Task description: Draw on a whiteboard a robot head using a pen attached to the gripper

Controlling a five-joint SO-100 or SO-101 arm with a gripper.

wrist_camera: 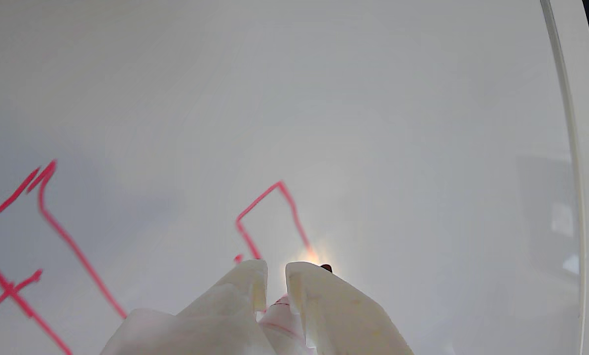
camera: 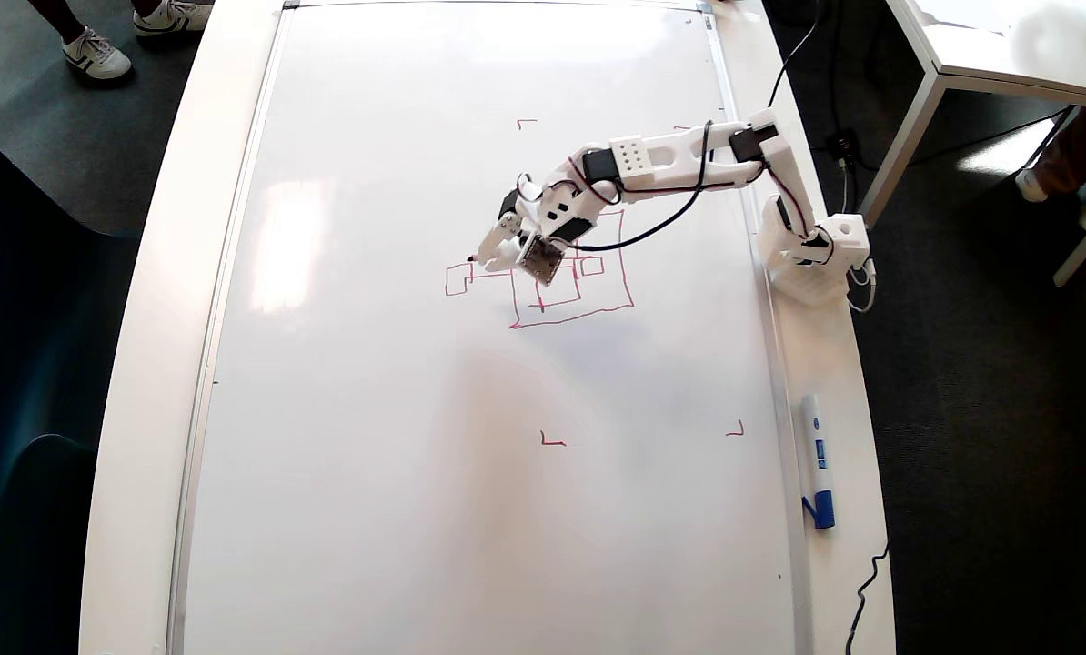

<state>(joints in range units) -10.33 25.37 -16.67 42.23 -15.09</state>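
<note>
Overhead and wrist views of a drawing task in progress. The desk (camera: 143,382) carries the board (camera: 370,509), which fills most of the overhead view. The arm (camera: 679,159), based at 3 o'clock on the desk edge, reaches toward the board's centre. The head (camera: 620,273), a red square enclosing smaller rectangles, lies just above centre; a line runs from it toward 9 o'clock to a small outer square (camera: 457,280), whose outline looks nearly closed. A blue-capped marker (camera: 816,468) lies unused on the desk at 4 o'clock. The tool (camera: 503,247) is pressed together; in the wrist view the pen's tip shows just beyond the right finger, at the end of the square's right-hand stroke.

Risks, as judged: the last stroke may miss its start point and leave a gap or overshoot; uneven downward pressure may skip the line or drag it crooked; the pen may twist, shifting the tip; the glossy board glares at the tip, hiding contact.
</note>
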